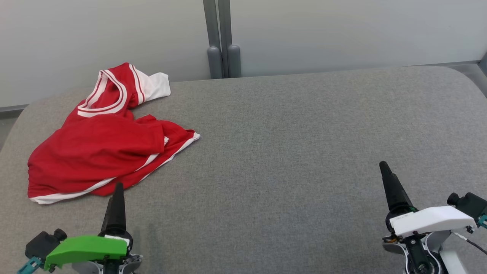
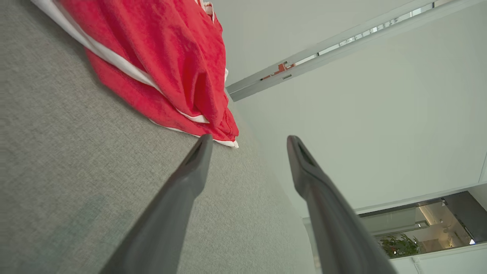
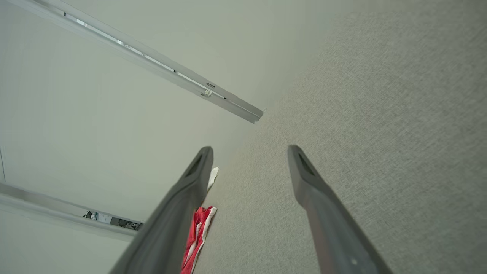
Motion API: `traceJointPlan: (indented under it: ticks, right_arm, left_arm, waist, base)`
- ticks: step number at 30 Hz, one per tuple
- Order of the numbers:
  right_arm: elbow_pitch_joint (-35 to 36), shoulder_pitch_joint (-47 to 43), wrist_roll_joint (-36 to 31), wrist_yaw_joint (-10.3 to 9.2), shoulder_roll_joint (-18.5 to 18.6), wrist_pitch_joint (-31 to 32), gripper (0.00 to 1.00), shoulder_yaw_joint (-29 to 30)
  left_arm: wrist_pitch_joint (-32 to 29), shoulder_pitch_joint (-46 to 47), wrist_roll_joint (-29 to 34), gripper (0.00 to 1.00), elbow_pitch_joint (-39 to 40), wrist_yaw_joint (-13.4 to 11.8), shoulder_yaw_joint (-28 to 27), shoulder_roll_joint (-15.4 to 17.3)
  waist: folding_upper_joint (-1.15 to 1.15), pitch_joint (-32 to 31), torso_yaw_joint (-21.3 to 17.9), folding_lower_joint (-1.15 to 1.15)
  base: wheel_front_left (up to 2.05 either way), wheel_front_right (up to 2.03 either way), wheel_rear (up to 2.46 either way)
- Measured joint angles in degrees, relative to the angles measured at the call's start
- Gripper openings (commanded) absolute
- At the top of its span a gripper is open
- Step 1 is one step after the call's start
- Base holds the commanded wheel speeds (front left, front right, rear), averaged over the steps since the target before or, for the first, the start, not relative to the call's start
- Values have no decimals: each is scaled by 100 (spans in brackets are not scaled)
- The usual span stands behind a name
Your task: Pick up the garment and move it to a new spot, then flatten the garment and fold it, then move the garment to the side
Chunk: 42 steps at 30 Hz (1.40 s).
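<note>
head view — could snag one loose layer and drag the garment (image 1: 99,152) bunched; crumpled at the table's (image 1: 289,152) far left, just beyond left gripper (image 1: 118,188). left wrist view — jaws wide, holding nothing, garment near the tips. right wrist view — right gripper (image 3: 249,150) wide open too, empty, garment well apart.

Head camera high above grey table (image 1: 289,129), wrist cameras low, rolled sideways along it, all sharing red garment (image 1: 99,152)
</note>
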<state>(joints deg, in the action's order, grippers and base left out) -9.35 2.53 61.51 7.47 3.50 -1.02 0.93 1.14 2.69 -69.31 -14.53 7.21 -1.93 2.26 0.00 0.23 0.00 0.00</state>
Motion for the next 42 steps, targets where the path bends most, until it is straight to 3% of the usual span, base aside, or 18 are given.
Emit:
traceJointPlan:
  ticks: [5, 15, 42]
  right_arm:
    - [119, -77, -783, 0, 78, -110, 100, -11]
    - [223, -117, -1928, 0, 88, -311, 100, 126]
    - [220, -225, -3706, 1, 244, -750, 100, -238]
  left_arm:
    - [104, -44, 911, 100, 40, -64, 73, 3]
    - [301, -107, 1897, 100, 107, -119, 113, 5]
    - [747, -304, 3979, 100, 205, -116, 294, 18]
  waist:
    - [0, 4, 19, 0]
    - [0, 1, 38, 0]
    - [0, -31, 69, 0]
  base:
    - [0, 0, 0]
    - [0, 0, 0]
    - [0, 0, 0]
